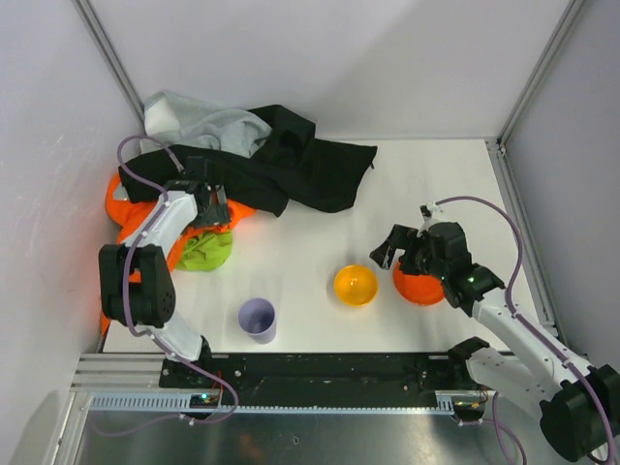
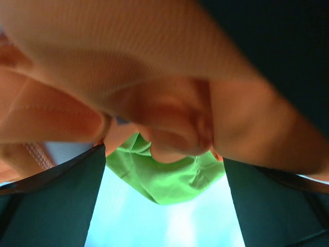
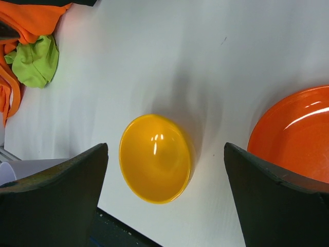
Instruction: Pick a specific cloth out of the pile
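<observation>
Top view, pile (image 1: 281,160): black, light grey and orange garments heaped in the upper left of the table (image 1: 436,184).
Top view, cloth (image 1: 205,250): lime-green, bunched at the pile's lower edge, touching the orange garment (image 1: 131,208).
Top view, left gripper (image 1: 219,208): over orange folds just above the cloth.
Top view, right gripper (image 1: 390,254): right of centre, over the orange bowl (image 1: 418,287), near the yellow bowl (image 1: 356,284); purple cup (image 1: 258,318) lower left of them.
Left wrist view: blurred orange fabric fills the upper frame; cloth at lower centre; gripper spread wide, clamping nothing.
Right wrist view: gripper spread wide, empty; yellow bowl at centre; cloth in the upper left corner.
</observation>
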Controlling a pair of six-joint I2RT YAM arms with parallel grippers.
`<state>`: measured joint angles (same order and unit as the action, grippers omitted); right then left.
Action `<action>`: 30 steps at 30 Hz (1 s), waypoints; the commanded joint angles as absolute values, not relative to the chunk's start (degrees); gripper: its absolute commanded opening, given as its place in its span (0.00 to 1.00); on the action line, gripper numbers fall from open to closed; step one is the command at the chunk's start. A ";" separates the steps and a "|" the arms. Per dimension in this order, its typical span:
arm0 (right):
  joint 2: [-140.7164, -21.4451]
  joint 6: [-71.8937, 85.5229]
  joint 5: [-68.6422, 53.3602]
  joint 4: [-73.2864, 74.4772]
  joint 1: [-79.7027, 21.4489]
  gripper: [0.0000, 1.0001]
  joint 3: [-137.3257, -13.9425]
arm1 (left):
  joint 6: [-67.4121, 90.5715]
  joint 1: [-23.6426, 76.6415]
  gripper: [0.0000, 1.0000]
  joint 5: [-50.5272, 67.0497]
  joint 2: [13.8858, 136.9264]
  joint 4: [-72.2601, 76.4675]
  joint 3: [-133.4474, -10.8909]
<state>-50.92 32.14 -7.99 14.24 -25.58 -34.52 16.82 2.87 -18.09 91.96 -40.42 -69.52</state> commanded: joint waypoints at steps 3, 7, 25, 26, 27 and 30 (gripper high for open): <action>-52.86 32.58 -7.87 11.15 -26.42 0.99 -34.62 | 15.50 2.98 1.00 -23.00 97.99 -39.84 -75.00; -54.20 33.00 -7.80 10.12 -27.13 0.99 -34.63 | 16.03 2.71 1.00 -22.03 100.36 -39.85 -76.72; -56.23 35.05 -7.41 7.04 -30.21 0.99 -34.63 | 14.87 1.88 0.22 -21.01 102.40 -39.74 -83.38; -56.29 35.19 -7.48 6.82 -30.31 0.99 -34.63 | 14.82 1.86 0.19 -21.09 102.14 -39.78 -83.57; -56.36 35.26 -7.57 6.62 -30.41 0.99 -34.63 | 14.75 1.85 0.16 -21.09 101.82 -39.75 -83.80; -56.46 35.40 -7.93 5.64 -30.79 0.99 -34.63 | 14.39 1.85 0.09 -20.78 100.14 -39.73 -84.60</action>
<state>-56.29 34.59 -7.99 9.08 -30.11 -34.52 15.88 2.50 -20.58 103.37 -44.75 -80.53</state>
